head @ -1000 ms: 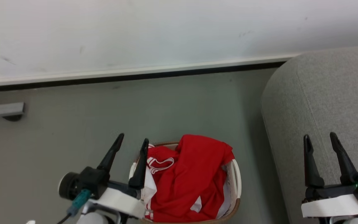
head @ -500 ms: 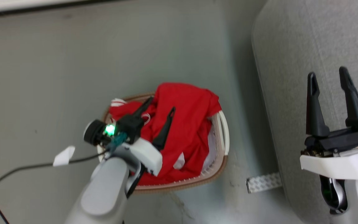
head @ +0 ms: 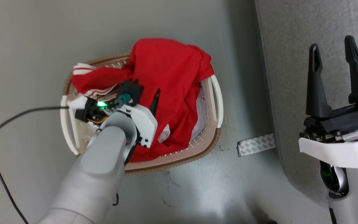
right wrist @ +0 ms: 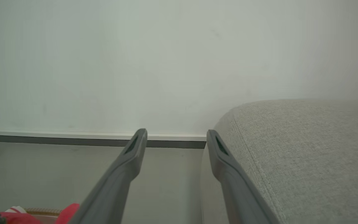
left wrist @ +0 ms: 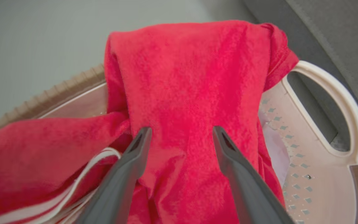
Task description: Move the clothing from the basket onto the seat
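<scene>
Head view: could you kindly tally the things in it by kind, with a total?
Basket: 1
Red clothing heap: 1
Seat: 1
Tools: 2 (left tool, right tool)
Floor strip: 1
Total: 6

Smooth pale grey forearm (head: 101, 161) lower left, white wrist shells (head: 337, 154), long black tapered fingers (head: 317, 84), glowing green light (head: 100, 104), thin black cable (head: 51, 107).

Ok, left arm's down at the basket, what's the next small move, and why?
Probably ease the left gripper down and close its fingers on the clothing. The fingers are open, straddling a raised red fold in the basket, and nothing is gripped yet. The right gripper is open by the seat.
</scene>
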Motion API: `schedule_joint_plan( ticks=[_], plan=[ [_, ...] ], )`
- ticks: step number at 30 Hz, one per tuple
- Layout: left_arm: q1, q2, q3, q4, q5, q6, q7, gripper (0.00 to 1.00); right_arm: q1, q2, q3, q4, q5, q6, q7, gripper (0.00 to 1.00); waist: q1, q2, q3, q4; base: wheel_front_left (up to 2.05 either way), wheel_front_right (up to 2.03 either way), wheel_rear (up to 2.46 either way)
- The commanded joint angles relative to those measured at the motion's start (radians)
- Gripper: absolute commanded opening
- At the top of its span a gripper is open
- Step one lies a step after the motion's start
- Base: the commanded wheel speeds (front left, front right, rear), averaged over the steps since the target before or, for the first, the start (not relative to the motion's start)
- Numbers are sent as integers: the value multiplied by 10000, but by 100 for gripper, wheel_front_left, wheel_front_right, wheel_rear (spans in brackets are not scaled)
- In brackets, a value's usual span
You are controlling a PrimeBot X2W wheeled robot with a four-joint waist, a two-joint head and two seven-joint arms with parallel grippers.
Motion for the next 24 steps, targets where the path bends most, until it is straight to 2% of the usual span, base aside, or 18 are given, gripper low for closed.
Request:
schedule_joint_plan(
  ticks=[1,21,22,23,24],
  plan=[
    [-291,73,-78,290,-185,108,112,100,-164,-22,52,-51,-61,-21,3,100,-3,0,286,-62,0,0,0],
    [-1391,72,-1224,2510,-699,226,482,100,40,-21,131,-182,-365,-21,4,100,-3,0,1055,-368,0,0,0],
    [-1422,72,-1290,2559,-710,195,526,81,65,-22,120,-195,-373,-21,4,100,-3,0,1078,-359,0,0,0],
    [-1441,70,-1361,2606,-718,141,536,47,81,-22,119,-205,-389,-21,4,100,-3,0,1096,-352,0,0,0],
    [-1465,71,-1397,2643,-749,154,505,22,112,-21,120,-217,-412,-21,4,100,-3,0,1112,-342,0,0,0]
  ],
)
